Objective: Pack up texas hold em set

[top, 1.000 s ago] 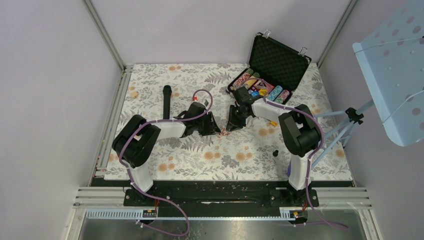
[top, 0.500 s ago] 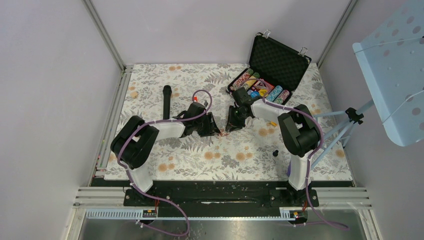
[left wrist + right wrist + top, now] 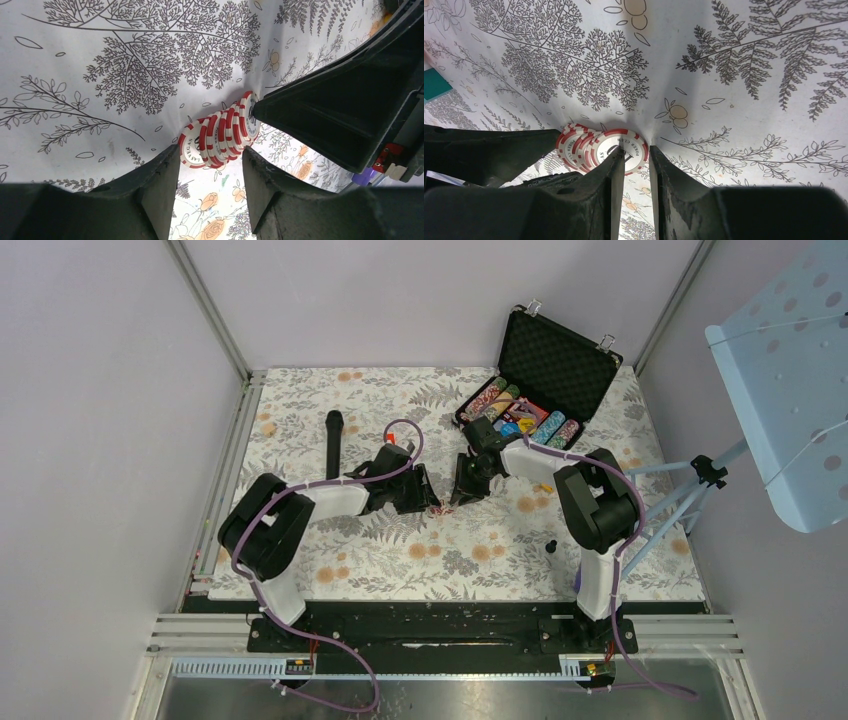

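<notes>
— Red-and-white poker chips, a short row on edge, fanned like toppled dominoes on the floral cloth, mid-table. Where are your grippers?

— My left gripper comes in from the left. Its jaws are about half apart and the row lies across the gap just past the tips. It clamps nothing, though I cannot tell whether a pad brushes a chip. My right gripper comes in from the right, jaws only a slit apart and empty, with one fingertip against the face of the end chip.

— And the briefcase?

— Open at the back, just right of centre, not far from here. The lid is up and other chips already sit in its tray.

— So how do you do this cleanly?

— I judge the row needs squaring first. I hold the right fingertip as a stop and push the chips against it until they stand face to face. Then I close the left jaws along the row, end to end and low near the cloth. If I squeeze a fanned row, chips will likely squirt out or roll.
</notes>
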`<control>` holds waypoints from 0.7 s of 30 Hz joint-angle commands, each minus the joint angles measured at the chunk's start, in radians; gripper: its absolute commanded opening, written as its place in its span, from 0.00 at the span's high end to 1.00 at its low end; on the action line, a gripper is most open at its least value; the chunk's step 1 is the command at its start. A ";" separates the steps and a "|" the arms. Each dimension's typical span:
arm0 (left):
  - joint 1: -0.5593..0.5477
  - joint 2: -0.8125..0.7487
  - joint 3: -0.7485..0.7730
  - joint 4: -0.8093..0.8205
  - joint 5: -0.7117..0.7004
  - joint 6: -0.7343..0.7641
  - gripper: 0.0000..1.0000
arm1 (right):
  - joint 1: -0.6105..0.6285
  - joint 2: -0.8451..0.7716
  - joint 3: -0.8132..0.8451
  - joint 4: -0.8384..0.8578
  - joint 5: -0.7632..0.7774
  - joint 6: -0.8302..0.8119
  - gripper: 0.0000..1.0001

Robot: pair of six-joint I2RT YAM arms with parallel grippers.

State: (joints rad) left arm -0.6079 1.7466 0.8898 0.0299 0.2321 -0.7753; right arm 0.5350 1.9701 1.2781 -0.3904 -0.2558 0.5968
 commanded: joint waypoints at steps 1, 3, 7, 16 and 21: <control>-0.006 -0.045 0.003 0.002 -0.024 0.014 0.50 | 0.024 0.032 -0.016 -0.026 0.001 0.001 0.68; -0.006 -0.049 0.001 -0.001 -0.031 0.016 0.49 | 0.025 0.030 -0.016 -0.026 0.000 0.001 0.68; -0.006 -0.055 0.001 -0.005 -0.033 0.018 0.47 | 0.024 0.031 -0.017 -0.026 0.000 0.001 0.69; -0.006 -0.055 0.002 -0.012 -0.036 0.020 0.41 | 0.024 0.035 -0.015 -0.026 -0.002 0.000 0.69; -0.006 -0.057 0.000 -0.019 -0.043 0.022 0.40 | 0.023 0.036 -0.014 -0.026 -0.003 0.000 0.68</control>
State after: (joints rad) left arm -0.6086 1.7287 0.8898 0.0078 0.2195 -0.7670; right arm 0.5392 1.9743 1.2778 -0.3904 -0.2565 0.5972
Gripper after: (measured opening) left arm 0.597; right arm 0.316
